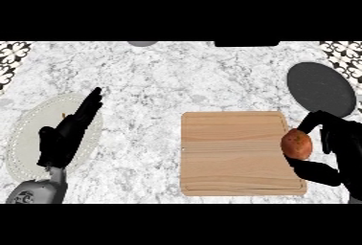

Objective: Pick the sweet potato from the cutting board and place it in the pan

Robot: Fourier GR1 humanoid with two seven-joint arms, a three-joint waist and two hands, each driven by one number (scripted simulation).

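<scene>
The right hand [345, 148] curled around the potato [296, 145] at the right edge of the board [233, 153]; the potato looked stiff, light and best gripped mid-body.

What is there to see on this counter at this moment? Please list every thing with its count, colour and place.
counter: one, white and grey marbled, under everything
cutting board: one, light wood, centre right on the counter
sweet potato: one, reddish brown, at the board's right edge
pan: one, dark grey, far right, beyond the board
plate: one, off-white, left side
grey shape: one, far edge, cut off, cannot tell what
black shape: one, far edge, cut off, cannot tell what
left hand: one, black, fingers straight, over the plate
right hand: one, black, curled round the sweet potato
</scene>
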